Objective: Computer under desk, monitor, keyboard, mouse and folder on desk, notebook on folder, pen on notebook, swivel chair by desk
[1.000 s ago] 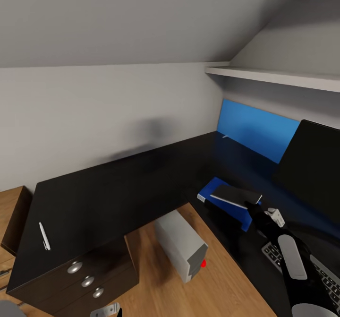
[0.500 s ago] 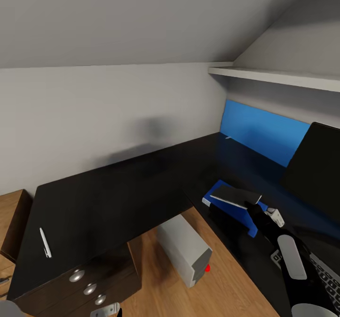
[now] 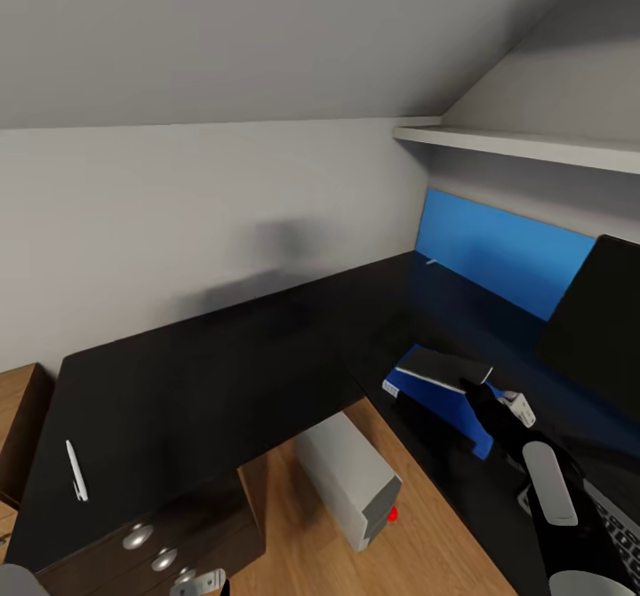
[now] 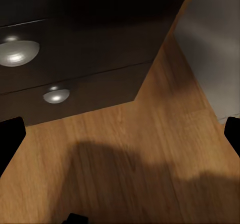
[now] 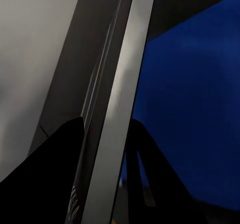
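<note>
In the head view, the pen lies at the far left of the black counter, near its front edge and well apart from everything else. Below it are the drawers with round silver knobs; the left wrist view sees the same drawers and knobs above the wood floor. The left hand is open, its black fingertips spread at the edges of that view, holding nothing and hanging low over the floor.

The grey computer stands on the floor in the counter's inner corner, partly under the top.

Right of it, the blue folder lies flat on the counter. The notebook is above the folder, slightly tilted, its near end clamped by the right hand; whether it touches the folder cannot be told. The right wrist view shows the notebook's pale edge between the closed fingers, with the folder behind.

Keys of the keyboard show at the right edge, by the right forearm. The monitor stands at the far right, before the blue back panel and under a white shelf.
</note>
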